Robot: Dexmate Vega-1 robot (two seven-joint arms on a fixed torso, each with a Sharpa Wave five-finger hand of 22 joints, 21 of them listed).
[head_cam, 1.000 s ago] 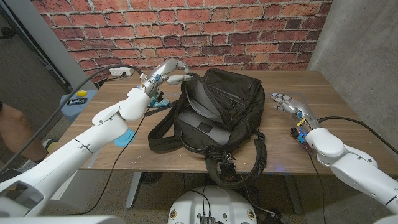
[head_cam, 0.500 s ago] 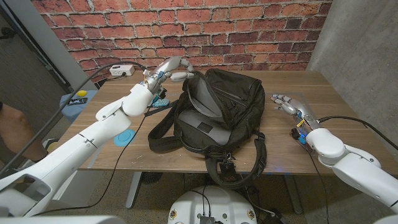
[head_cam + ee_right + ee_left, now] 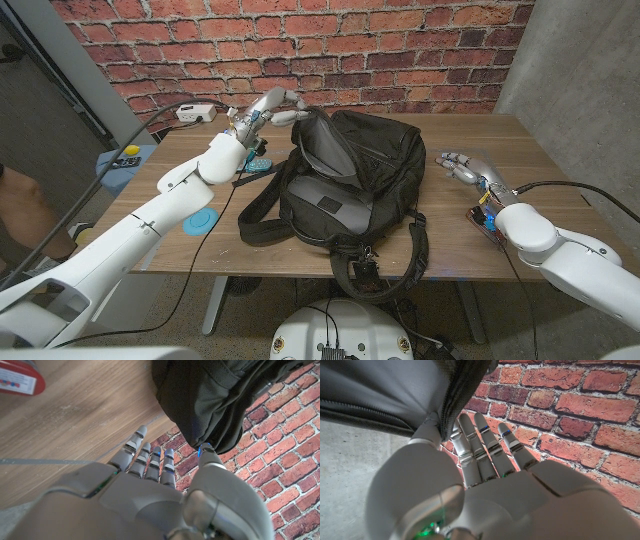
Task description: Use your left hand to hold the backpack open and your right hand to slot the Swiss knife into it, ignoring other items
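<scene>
A black backpack [image 3: 345, 190] lies unzipped on the wooden bench [image 3: 540, 170], its mouth gaping just beside the left robot hand [image 3: 268, 108]. That robot hand reaches to the top rim of the opening, its fingers [image 3: 485, 442] extended side by side along the zipper edge with the fabric against the thumb; whether it truly pinches the rim cannot be told. The right robot hand [image 3: 462, 166] hovers close to the backpack on its other side, fingers [image 3: 150, 457] spread and holding nothing, some way above the bench. Behind the right robot hand's wrist lies a small reddish object [image 3: 483, 217], too blurred to tell whether it is the Swiss knife. A red container [image 3: 20, 377] stands near the right robot hand.
</scene>
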